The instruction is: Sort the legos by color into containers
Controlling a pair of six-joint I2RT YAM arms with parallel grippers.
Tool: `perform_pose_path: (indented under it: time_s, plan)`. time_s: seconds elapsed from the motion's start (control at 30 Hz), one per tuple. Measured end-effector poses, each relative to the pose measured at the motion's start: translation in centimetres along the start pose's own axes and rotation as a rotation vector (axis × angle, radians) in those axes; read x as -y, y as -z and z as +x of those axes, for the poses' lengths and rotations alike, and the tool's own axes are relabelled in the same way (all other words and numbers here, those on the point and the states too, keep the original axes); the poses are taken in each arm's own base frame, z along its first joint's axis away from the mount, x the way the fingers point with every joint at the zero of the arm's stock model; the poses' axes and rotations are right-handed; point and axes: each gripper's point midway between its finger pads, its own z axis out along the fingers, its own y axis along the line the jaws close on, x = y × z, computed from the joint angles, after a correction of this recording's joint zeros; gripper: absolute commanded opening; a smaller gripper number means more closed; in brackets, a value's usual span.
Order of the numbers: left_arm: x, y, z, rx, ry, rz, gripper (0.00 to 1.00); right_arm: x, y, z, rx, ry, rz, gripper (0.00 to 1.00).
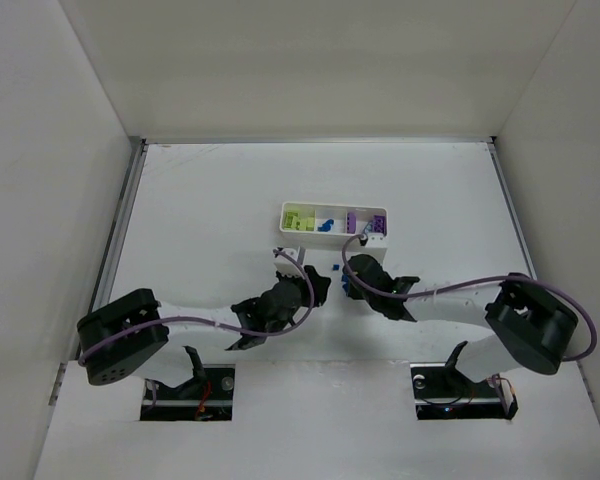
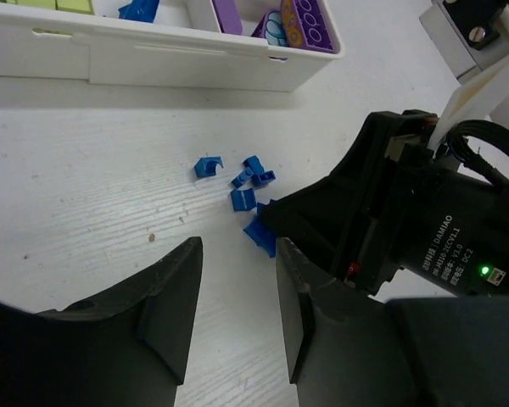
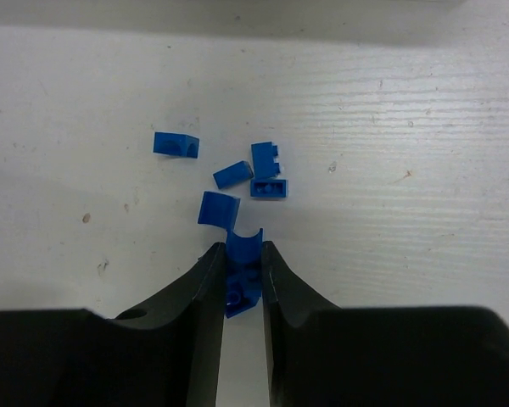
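Over on the left side, the left claw (image 2: 237,254) is released, fingers spread with nothing between them, hovering over the surface (image 2: 85,203). Ahead of it and a touch to its right sit the loose blue legos (image 2: 243,198), and the right arm's black body crowds in just beside them. Honestly I'd leave the left one parked: two claws over one tiny pile is asking for a bump.

Moving right, the right claw (image 3: 240,254) is clenched on a blue lego (image 3: 242,275), pinched between the fingertips with its far end poking out past them. Five more blue ones lie just beyond the tips, and the nearest sits just beside the held one. My take: lift straight up first with no sideways drag, or that neighbour gets shoved along. The brick is tiny and the hold looks thin, so go slow and check that it actually comes up.

Beyond both claws is the white tray (image 1: 283,222): lime-green legos (image 1: 298,219) in the compartment at its left end, a blue piece (image 1: 327,226) in the middle, purple legos (image 1: 365,222) at the right end. The held brick belongs in the middle one, I reckon. It's a narrow slot, so come in from above, get the tips over the blue section and let go low so nothing bounces into purple next door.
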Motion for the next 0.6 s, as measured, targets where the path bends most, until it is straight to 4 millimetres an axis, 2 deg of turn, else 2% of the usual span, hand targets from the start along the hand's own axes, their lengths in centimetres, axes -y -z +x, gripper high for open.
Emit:
perform_pose_path:
  time_s: [0.1,0.3,0.4,0.5,0.6]
  plan:
    - [0.2,0.3,0.4,0.002,-0.008,0.002,0.38,-0.2,0.6,-0.4,0.010,-0.003,-0.011,0.25]
    - [-0.9,0.9,1.3,-0.010,-0.035,-0.033,0.38,-1.0,2.4,-2.8,0.065,-0.041,-0.061,0.25]
    - [-0.6,1.2,1.2,-0.004,-0.036,-0.030,0.38,-1.5,2.8,-3.8,0.080,-0.042,-0.077,0.25]
    - [-0.3,1.5,1.3,-0.002,-0.041,-0.023,0.39,-2.1,2.5,-5.6,0.094,-0.038,-0.092,0.25]
    - [0.0,1.8,1.8,-0.011,-0.053,-0.018,0.39,-2.8,1.6,-8.5,0.120,-0.041,-0.091,0.26]
